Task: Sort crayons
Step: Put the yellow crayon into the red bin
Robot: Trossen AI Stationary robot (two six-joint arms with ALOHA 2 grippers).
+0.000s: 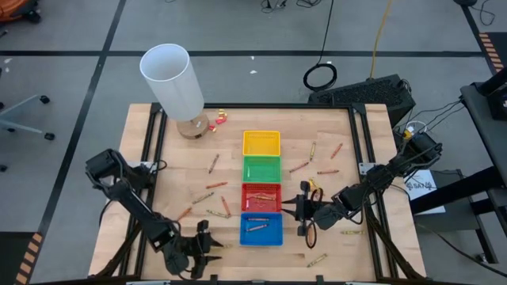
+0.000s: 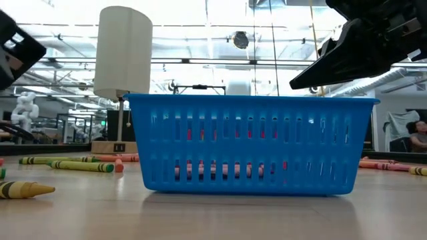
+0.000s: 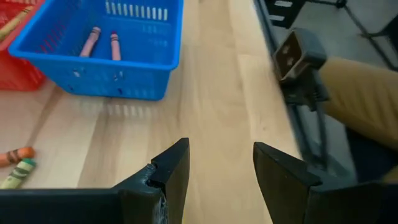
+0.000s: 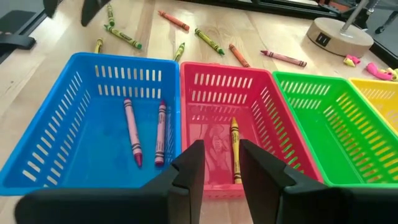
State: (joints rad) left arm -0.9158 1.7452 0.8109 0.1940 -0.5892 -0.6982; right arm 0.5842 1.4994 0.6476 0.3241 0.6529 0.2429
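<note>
Jaws on both grippers stand parted with nothing between them. Left gripper (image 1: 200,252) sits low over bare wood near the front table (image 1: 346,170) edge, left of the blue tray (image 1: 261,229). Right gripper (image 1: 299,209) hovers at the right side of the red tray (image 1: 261,196), just above the rims where red and blue trays meet. Blue tray holds two pinkish crayons (image 4: 144,132) lying side by side; red tray holds one orange-yellow crayon (image 4: 235,150). Green tray (image 1: 261,169) and yellow tray (image 1: 261,143) continue the column toward the back. Other crayons (image 1: 215,198) lie scattered on the wood both sides of the trays. White cylinder (image 1: 173,81) stands at the back left.
</note>
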